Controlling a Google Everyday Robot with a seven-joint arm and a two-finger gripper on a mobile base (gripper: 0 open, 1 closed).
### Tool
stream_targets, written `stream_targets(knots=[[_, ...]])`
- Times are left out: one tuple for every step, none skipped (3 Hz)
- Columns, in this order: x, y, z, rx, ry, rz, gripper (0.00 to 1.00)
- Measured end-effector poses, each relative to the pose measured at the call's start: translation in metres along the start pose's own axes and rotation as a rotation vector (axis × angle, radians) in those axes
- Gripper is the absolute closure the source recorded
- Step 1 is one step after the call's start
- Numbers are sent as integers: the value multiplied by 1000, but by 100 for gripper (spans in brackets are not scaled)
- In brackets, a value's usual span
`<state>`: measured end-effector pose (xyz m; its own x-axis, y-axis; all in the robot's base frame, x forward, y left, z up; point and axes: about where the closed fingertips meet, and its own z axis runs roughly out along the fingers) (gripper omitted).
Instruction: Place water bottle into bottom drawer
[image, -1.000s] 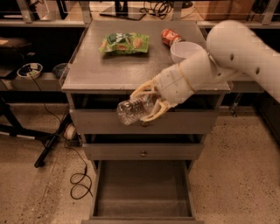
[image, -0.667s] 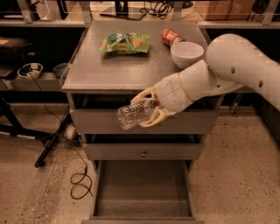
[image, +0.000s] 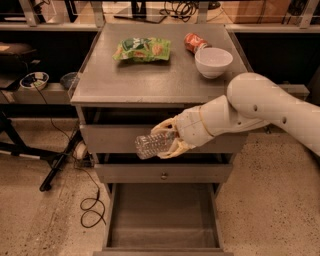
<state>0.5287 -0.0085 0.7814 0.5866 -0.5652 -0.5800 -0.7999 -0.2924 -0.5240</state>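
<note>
Just before top drawer (image: 107, 138): gripper (image: 162, 142), water bottle (image: 149, 145)

The arm (image: 260, 107) is fat, round and white, with a few small dark dots on it. The hand (image: 164, 141) has pale yellow curved fingers (image: 164, 125) and sits in front of the upper drawers (image: 115, 138).

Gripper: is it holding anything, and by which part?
The gripper holds the water bottle by the end nearer the arm, sideways above the open bottom drawer.

Cabinet top (image: 165, 85), green bag (image: 142, 49), red can (image: 193, 41), white bowl (image: 213, 61), end effector (image: 168, 138) below
</note>
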Motion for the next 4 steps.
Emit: stream_targets(knots=[[22, 18, 20, -7, -31, 60, 100], [33, 31, 31, -14, -49, 95, 100], [34, 33, 34, -5, -59, 97, 100], [37, 45, 45, 30, -97, 104, 100]])
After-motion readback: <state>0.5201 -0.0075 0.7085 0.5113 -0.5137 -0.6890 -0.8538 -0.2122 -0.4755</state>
